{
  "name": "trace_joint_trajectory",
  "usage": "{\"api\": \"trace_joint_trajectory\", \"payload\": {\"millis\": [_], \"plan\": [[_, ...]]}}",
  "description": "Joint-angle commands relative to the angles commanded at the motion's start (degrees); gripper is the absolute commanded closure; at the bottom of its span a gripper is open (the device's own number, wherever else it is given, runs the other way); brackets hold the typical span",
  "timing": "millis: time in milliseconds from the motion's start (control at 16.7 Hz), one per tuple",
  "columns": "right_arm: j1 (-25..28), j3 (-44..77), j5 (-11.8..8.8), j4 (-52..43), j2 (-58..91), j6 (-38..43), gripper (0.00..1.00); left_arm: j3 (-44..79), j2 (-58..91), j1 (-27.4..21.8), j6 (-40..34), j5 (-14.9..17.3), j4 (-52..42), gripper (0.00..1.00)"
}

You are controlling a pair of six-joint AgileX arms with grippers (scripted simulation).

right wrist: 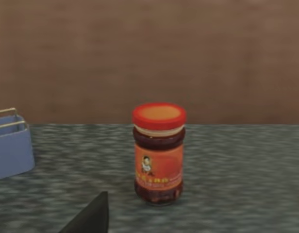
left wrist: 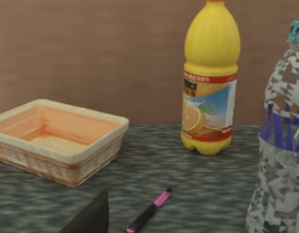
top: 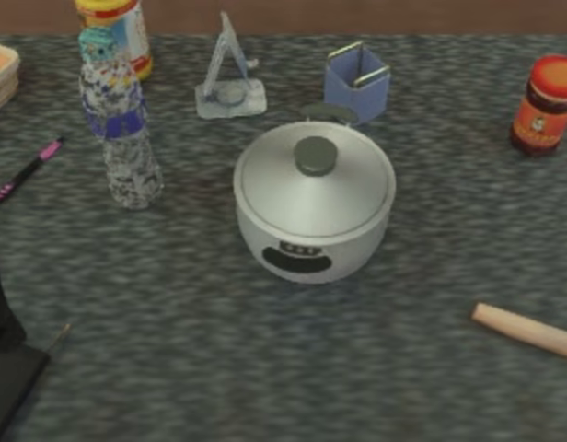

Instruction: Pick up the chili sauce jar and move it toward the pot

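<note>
The chili sauce jar [top: 545, 103], small and dark red with a red lid and an orange label, stands upright at the table's far right. The right wrist view shows the jar [right wrist: 158, 153] straight ahead and some way off, with nothing touching it. Only a dark tip of my right gripper [right wrist: 91, 218] shows there, and that arm is out of the top view. The pot [top: 313, 203], silver-white with a domed lid and grey knob, sits mid-table, well left of the jar. A dark object [top: 7, 345] rests at the near left edge.
A clear water bottle [top: 122, 129] and an orange juice bottle [top: 118, 28] stand at the back left, near a basket [top: 7, 69] and a pink-black pen [top: 26, 172]. Behind the pot are a phone stand [top: 230, 83] and a blue box [top: 357, 81]. A wooden stick [top: 527, 330] lies near right.
</note>
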Motion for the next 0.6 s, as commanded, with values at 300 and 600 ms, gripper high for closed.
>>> {"api": "trace_joint_trajectory", "payload": {"millis": [300, 600], "plan": [[-0.4, 3.0, 0.2, -3.0, 3.1, 0.1, 0.0, 0.0, 0.0, 0.0, 0.0, 0.0, 0.0, 0.0], [-2.7, 20.1, 1.6, -17.8, 20.5, 0.5, 0.0, 0.0, 0.0, 0.0, 0.0, 0.0, 0.0, 0.0]]}}
